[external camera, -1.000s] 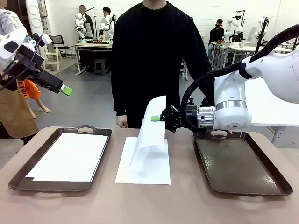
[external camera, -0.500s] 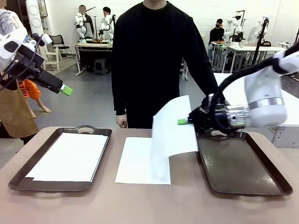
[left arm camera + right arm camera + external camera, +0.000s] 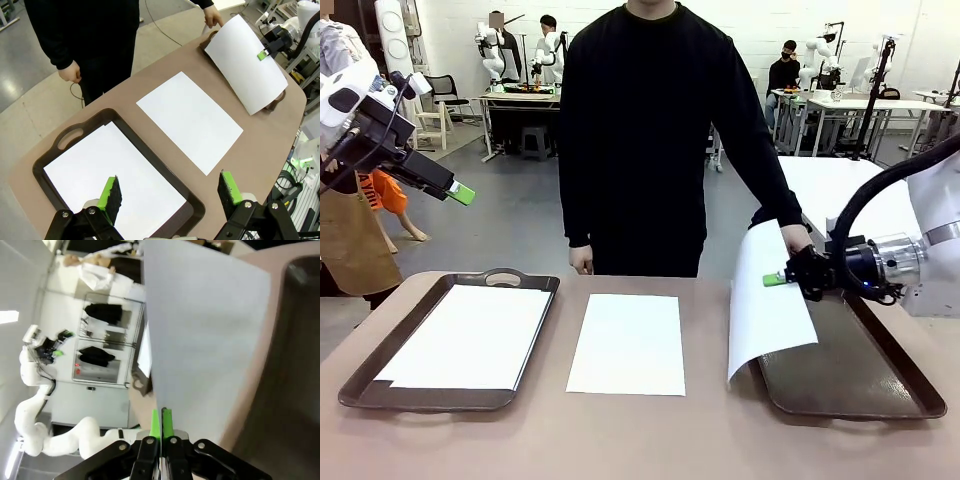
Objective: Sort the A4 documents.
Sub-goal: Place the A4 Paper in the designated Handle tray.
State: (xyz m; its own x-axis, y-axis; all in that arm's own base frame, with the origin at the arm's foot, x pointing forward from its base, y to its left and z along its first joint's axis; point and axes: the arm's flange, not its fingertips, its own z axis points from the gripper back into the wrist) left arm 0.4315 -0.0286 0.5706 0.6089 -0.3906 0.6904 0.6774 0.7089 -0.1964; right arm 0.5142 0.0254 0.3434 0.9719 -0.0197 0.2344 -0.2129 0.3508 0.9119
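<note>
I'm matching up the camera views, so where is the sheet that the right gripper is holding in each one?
Front view: held sheet hangs right of centre, over the right tray's left edge.
Left wrist view: top right, above that tray.
Right wrist view: centre, rising from the shut fingers; tray at right.
Shared landmark: the right tray.

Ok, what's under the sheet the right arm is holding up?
The held sheet, pinched in the right end effector, hangs over the left rim of the right tray and the table. The tray's showing floor is bare; the strip behind the sheet is hidden.
</note>
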